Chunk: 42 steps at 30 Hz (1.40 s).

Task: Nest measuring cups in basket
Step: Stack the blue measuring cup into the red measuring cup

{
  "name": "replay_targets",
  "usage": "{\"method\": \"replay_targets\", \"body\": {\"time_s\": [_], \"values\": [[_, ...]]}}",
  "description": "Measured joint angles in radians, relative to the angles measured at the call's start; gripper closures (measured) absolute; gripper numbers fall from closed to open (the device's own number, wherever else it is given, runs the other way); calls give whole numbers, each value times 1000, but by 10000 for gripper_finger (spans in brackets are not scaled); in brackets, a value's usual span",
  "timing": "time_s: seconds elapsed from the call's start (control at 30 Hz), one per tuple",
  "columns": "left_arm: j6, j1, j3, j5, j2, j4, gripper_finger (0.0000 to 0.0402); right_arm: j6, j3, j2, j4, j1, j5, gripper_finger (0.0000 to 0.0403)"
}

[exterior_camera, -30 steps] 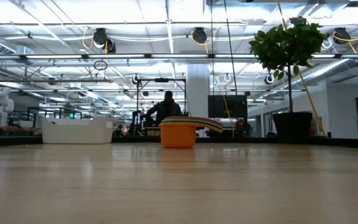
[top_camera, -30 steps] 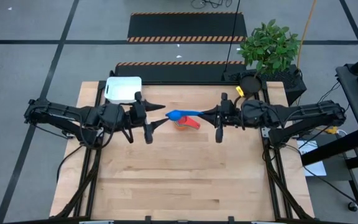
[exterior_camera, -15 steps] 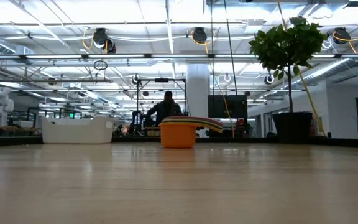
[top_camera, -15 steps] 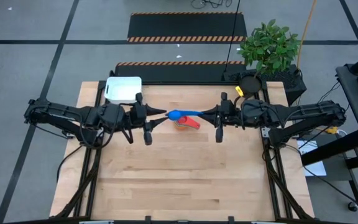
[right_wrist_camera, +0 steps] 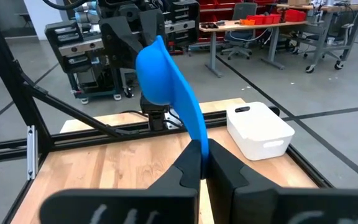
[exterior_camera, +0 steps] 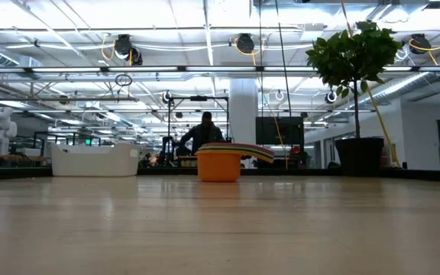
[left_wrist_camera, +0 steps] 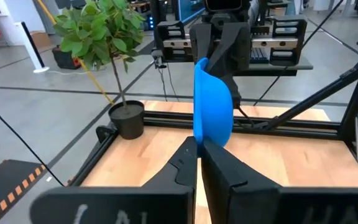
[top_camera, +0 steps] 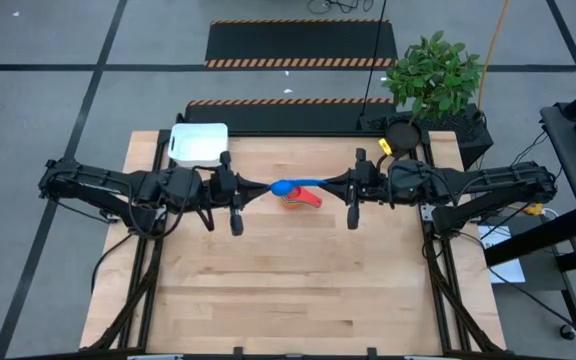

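From left to right: the basket at the table's far left corner, the left gripper pinching the blue cup, whose handle the right gripper clamps above the stacked cups.

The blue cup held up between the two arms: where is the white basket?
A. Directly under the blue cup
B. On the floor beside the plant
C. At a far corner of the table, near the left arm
C: the basket sits at the table's far corner by the left arm, well apart from the blue cup.
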Motion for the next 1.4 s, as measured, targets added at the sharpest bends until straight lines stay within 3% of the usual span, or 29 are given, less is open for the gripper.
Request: {"method": "replay_targets", "body": {"time_s": [0.27, 0.63, 0.83, 1.03, 1.13, 1.3, 1.4], "values": [[10, 0, 0, 0, 0, 0, 395, 101, 0, 0, 1, 1, -1, 386], [189, 1, 1, -6, -63, 11, 400, 472, 0, 0, -7, 3, -33, 294], [394, -4, 1, 5, -127, -39, 399, 892, 0, 0, -70, 3, -52, 244], [765, -28, 0, 9, -171, -116, 390, 1403, -37, 1, -156, 10, -61, 219], [867, -39, 1, 7, -176, -106, 392, 1470, -101, 1, 34, 24, -53, 208], [972, -54, 1, -1, -173, -113, 397, 1552, -257, 41, 600, 43, -21, 183], [996, -60, 1, -6, -164, -111, 398, 1577, -310, 64, 817, 55, 31, 166]]}}
